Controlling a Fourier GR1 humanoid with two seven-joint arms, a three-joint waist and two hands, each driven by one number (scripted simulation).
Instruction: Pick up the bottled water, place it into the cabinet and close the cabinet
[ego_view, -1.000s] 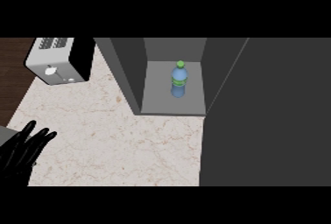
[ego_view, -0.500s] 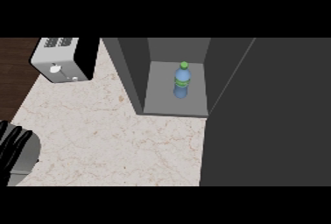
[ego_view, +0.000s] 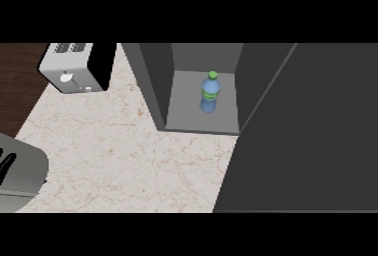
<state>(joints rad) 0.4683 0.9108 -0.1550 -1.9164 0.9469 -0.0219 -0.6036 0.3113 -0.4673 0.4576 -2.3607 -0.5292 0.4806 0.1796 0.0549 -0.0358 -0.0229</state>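
bottled water: we see it upright inside the cabinet, on its floor, a little nearer the front edge | cabinet door: open, filling our right side | toaster: on the bench, upper left | left arm: grey forearm at the left edge; hand mostly hidden, we cannot tell its state | right hand: not visible

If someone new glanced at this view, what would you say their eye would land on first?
Probably the blue bottle with its green cap, standing upright inside the open grey cabinet at top centre. Next, the wide dark cabinet door filling the right side, swung out over the marble counter. A silver toaster sits at top left, and a grey forearm enters at the lower left edge.
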